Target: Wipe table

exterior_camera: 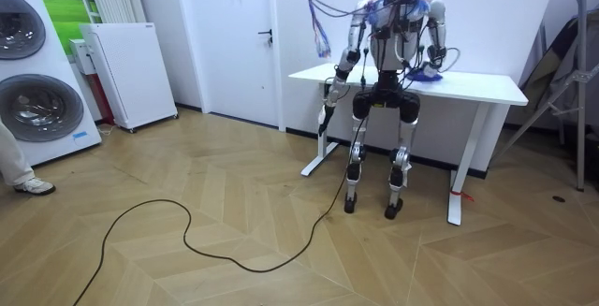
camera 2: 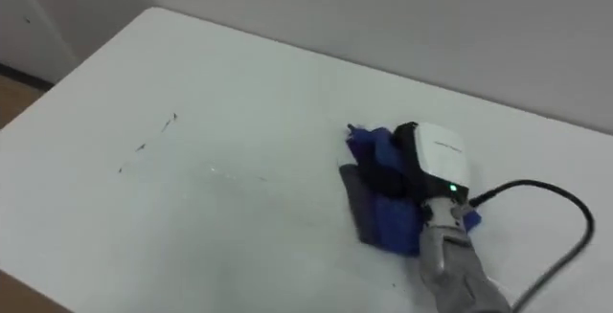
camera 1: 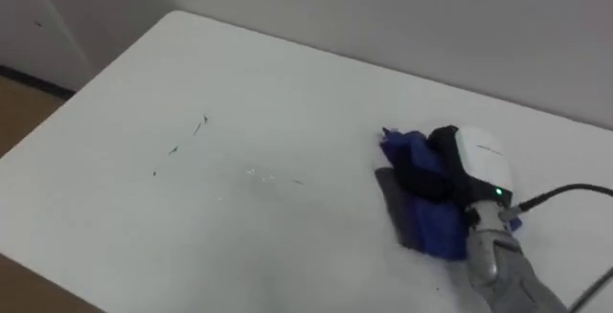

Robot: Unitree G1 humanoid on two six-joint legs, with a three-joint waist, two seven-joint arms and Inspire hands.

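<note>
Blue cloth (camera 1: 433, 222) lies toward the right of the white table (camera 1: 239, 83), under the right hand (camera 1: 479, 157), which rests on top; whether that hand is spread or gripping cannot be told. Dark marks (camera 1: 174, 150) sit well apart, leftward. The left hand (exterior_camera: 329, 89) hangs beside the table. Wood floor (exterior_camera: 187, 175), white wall (camera 1: 431, 7) behind.

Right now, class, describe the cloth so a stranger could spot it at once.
Start at the white table. Toward its right side, the robot's right hand rests on a crumpled cloth. It is the only deep blue thing on the white top.
</note>
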